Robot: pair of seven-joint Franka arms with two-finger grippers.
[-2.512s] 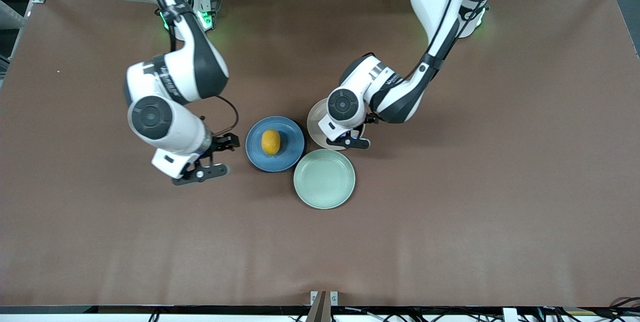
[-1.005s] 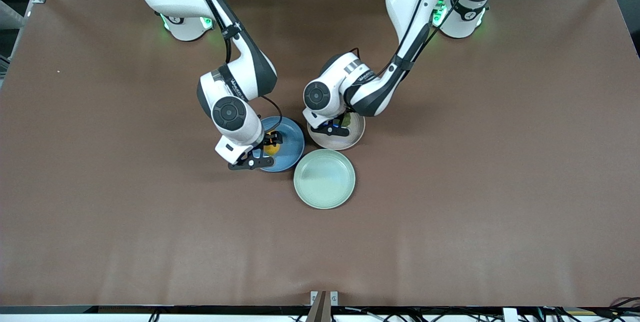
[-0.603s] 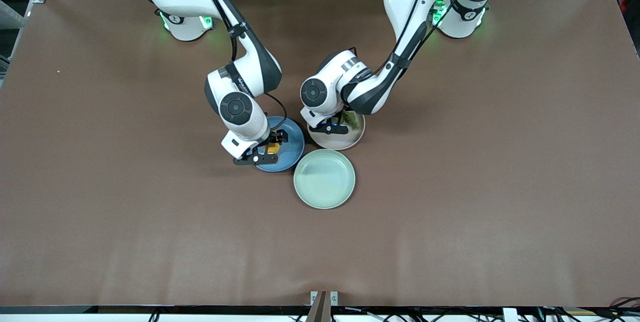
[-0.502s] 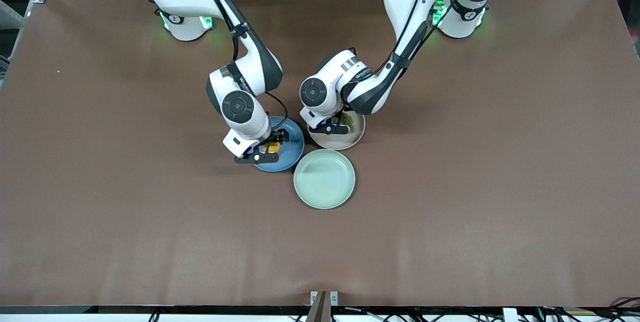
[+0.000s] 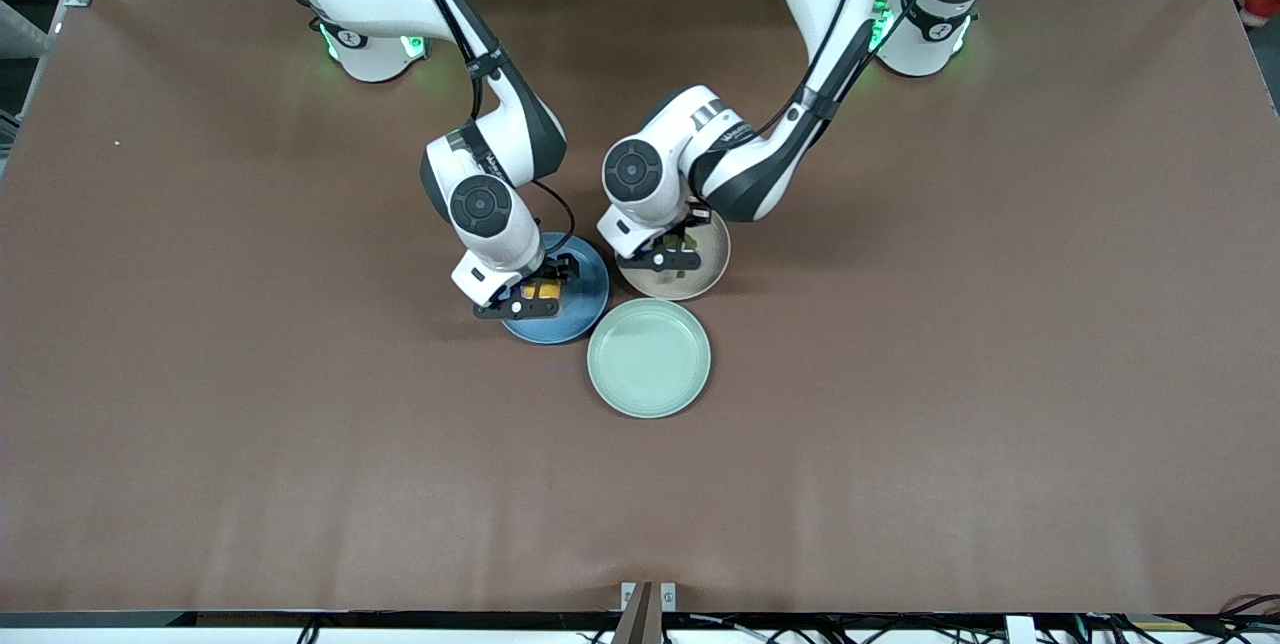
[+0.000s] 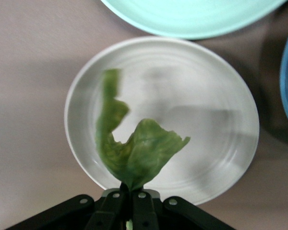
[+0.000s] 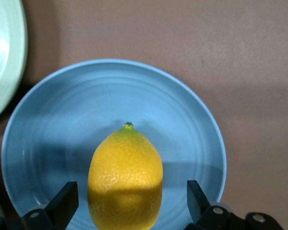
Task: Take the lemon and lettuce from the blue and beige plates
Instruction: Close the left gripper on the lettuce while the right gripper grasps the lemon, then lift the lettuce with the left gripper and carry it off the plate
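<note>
The lemon (image 7: pixel 126 182) lies on the blue plate (image 7: pixel 53 124). My right gripper (image 7: pixel 129 203) is open with one finger on each side of the lemon and a gap at both sides. In the front view the right gripper (image 5: pixel 537 291) is low over the blue plate (image 5: pixel 588 306), and only a bit of the lemon (image 5: pixel 541 293) shows. My left gripper (image 6: pixel 131 190) is shut on the lettuce (image 6: pixel 139 153), which hangs from the fingertips over the beige plate (image 6: pixel 206 124). In the front view the left gripper (image 5: pixel 672 255) holds the lettuce (image 5: pixel 682 248) over the beige plate (image 5: pixel 713 269).
An empty mint-green plate (image 5: pixel 648 357) sits nearer the front camera, touching the gap between the two other plates. It also shows in the left wrist view (image 6: pixel 192 14) and the right wrist view (image 7: pixel 2 57). Brown table all round.
My right gripper came in from the right arm's end and lowered around the lemon. My left gripper closed on the lettuce and its wrist stayed at about the same height.
</note>
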